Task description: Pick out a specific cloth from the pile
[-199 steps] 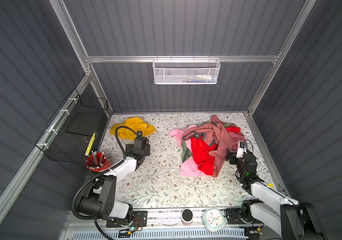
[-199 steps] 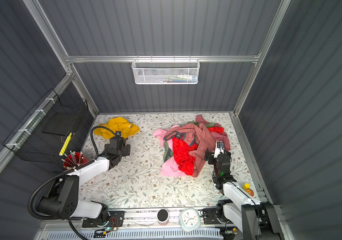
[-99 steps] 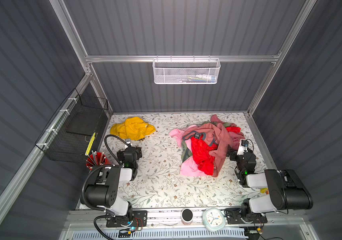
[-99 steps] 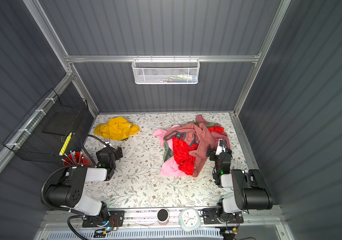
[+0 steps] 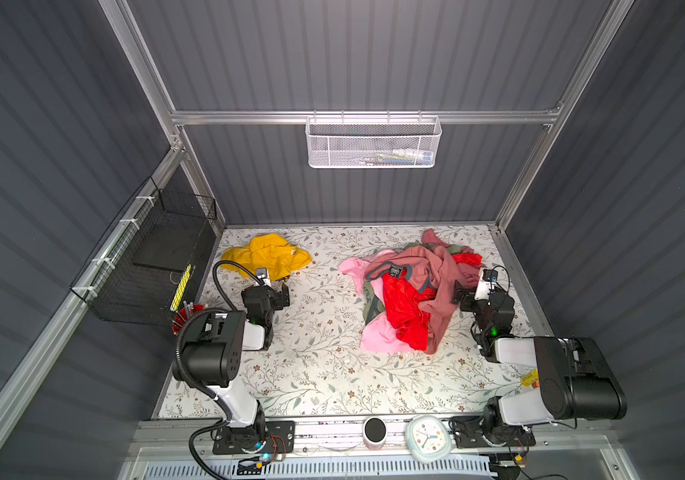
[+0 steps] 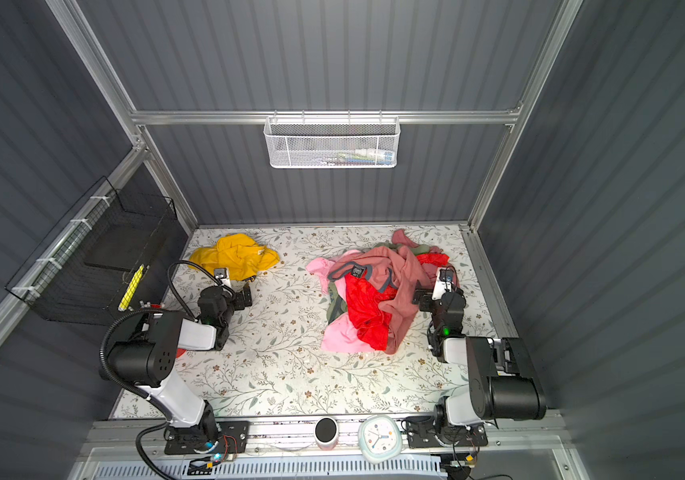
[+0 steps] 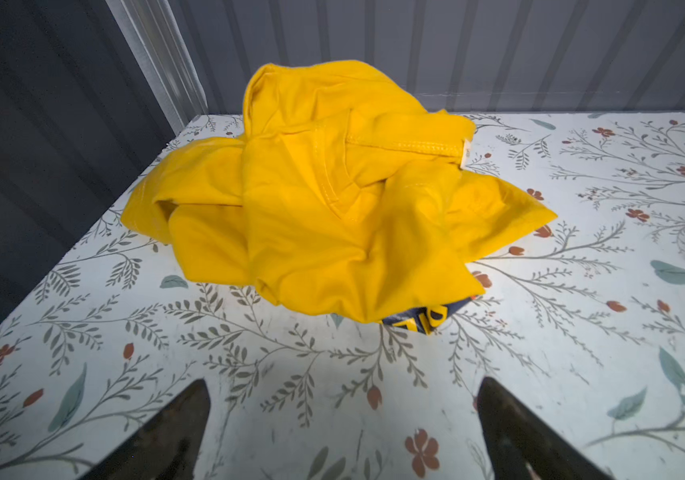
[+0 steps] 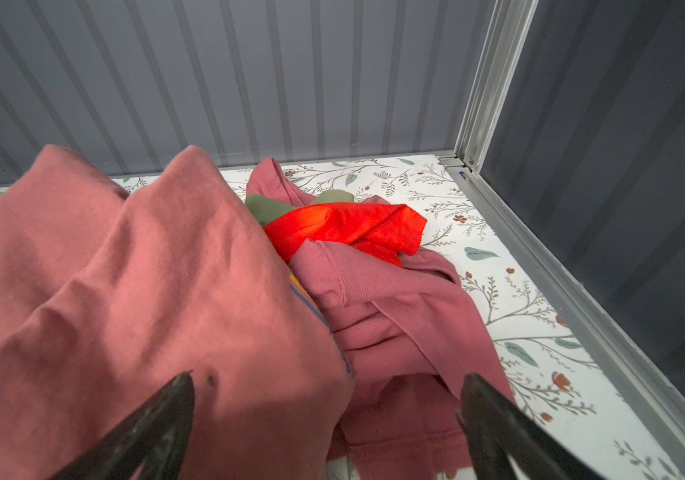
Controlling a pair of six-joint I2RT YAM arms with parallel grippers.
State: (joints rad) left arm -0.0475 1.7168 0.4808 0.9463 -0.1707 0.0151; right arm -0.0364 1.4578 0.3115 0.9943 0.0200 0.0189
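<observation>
Flowery table [image 5: 324, 374] is showing in both top views, and you are seeing the cloth [image 5: 266, 255] lying alone near the far left corner. It is well apart from the pile [image 5: 411, 291], so it is looking picked out already.

In the left wrist view, your left tool [image 7: 345, 432] is gaping wide, holding nothing and pointing at the cloth. The white neck label [image 7: 465, 151] and dark blue print [image 7: 423, 320] are too small or folded for reading.

In the right wrist view, your right tool [image 8: 328, 432] is gaping wide too, holding nothing at the pile's rosy edge.
</observation>
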